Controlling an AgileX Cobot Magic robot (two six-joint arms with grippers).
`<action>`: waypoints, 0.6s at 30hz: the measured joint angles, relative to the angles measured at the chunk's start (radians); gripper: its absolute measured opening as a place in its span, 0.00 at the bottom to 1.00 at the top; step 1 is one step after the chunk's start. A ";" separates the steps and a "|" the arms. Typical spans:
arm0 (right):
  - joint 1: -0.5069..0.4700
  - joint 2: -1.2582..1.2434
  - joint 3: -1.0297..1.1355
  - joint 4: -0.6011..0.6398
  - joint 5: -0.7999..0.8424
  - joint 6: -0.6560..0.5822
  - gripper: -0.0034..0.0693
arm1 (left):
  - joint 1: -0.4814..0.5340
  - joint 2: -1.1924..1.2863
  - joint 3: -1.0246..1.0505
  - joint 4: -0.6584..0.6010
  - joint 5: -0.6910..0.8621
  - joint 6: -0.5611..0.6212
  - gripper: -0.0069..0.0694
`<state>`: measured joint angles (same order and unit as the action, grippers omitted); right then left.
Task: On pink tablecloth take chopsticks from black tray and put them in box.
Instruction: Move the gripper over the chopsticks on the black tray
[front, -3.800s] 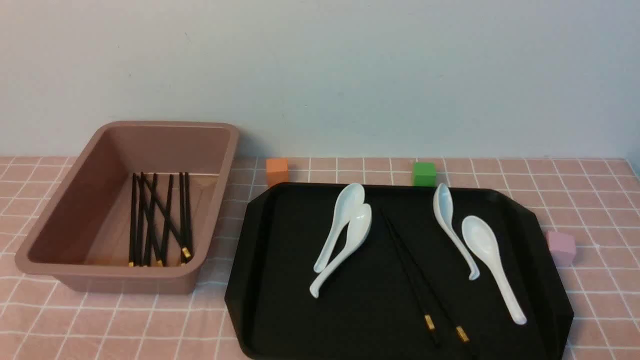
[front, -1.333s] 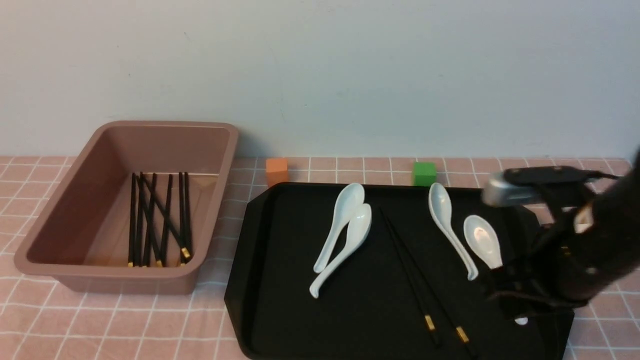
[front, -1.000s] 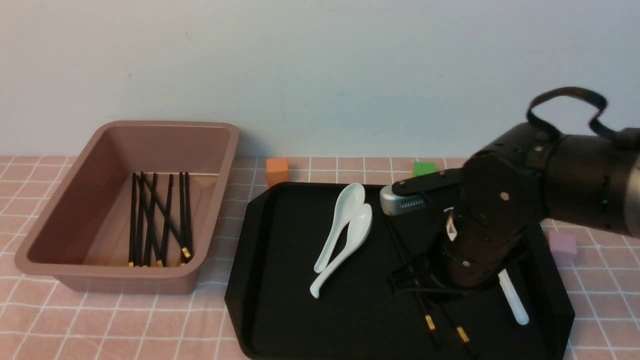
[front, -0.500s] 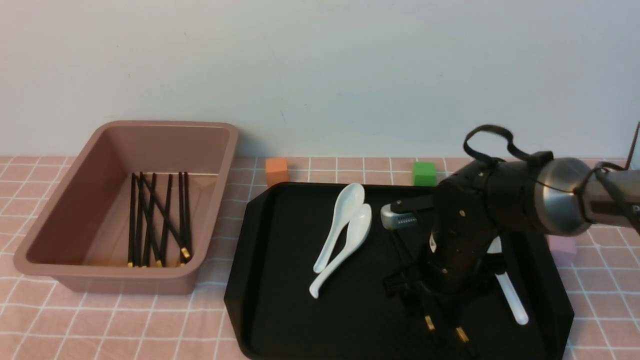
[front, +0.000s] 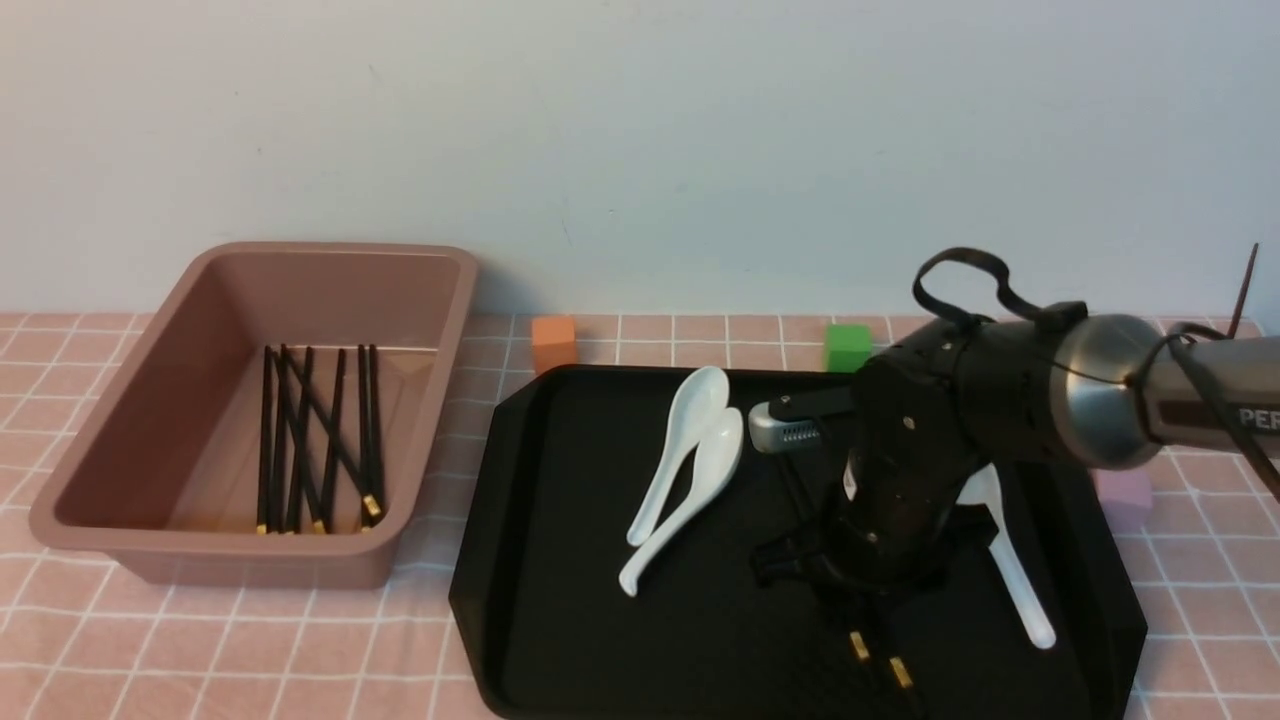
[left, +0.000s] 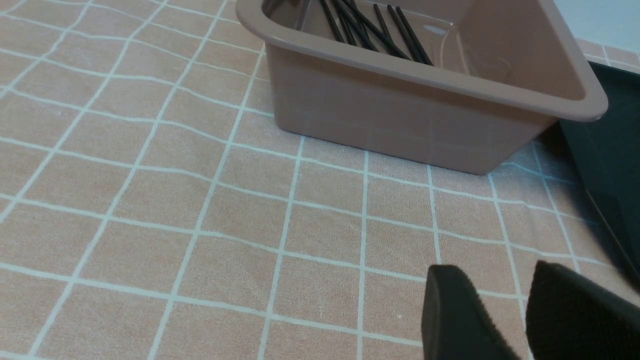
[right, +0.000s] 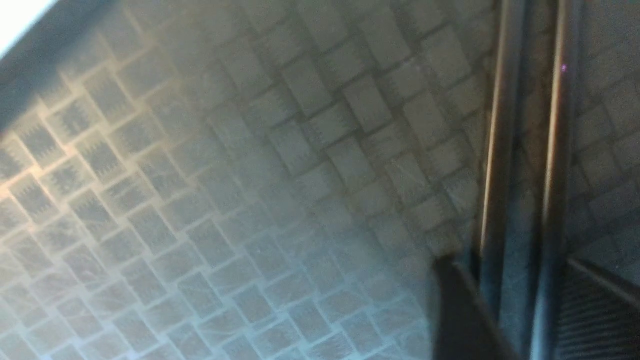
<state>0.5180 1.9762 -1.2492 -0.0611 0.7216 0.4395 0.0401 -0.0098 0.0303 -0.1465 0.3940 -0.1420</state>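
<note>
Right hand (front: 866, 604), lower right, straddles the tray's (front: 560, 600) last chopsticks (front: 858, 647), fingers (right: 455, 310) narrowly apart, nothing lifted; others already lie in the box (front: 230, 560).

A pink cloth with thin white lines in small squares (front: 250, 640) covers the whole worktop. A big flat black tray with cut-off corners (front: 560, 560) lies on it toward the near right corner. Two long thin black chopsticks with little gold bands (front: 858, 645) lie close together on the tray, gold ends toward the near edge. Most of their length is hidden. A deep dusty-pink plastic box (front: 250, 565) sits by the left edge, just beside the tray. Other black sticks (front: 266, 440) lie inside it.
</note>
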 joint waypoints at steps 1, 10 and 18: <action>0.000 0.000 0.000 0.000 0.000 0.000 0.38 | 0.000 0.000 0.000 0.000 0.000 0.000 0.40; 0.000 -0.005 -0.001 -0.019 0.004 -0.012 0.23 | 0.000 0.000 0.000 0.000 0.000 0.000 0.40; 0.000 -0.102 0.018 -0.079 0.071 -0.016 0.23 | 0.000 0.000 0.000 0.000 0.000 0.000 0.40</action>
<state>0.5180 1.8747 -1.2314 -0.1397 0.7925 0.4238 0.0401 -0.0098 0.0303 -0.1465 0.3940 -0.1420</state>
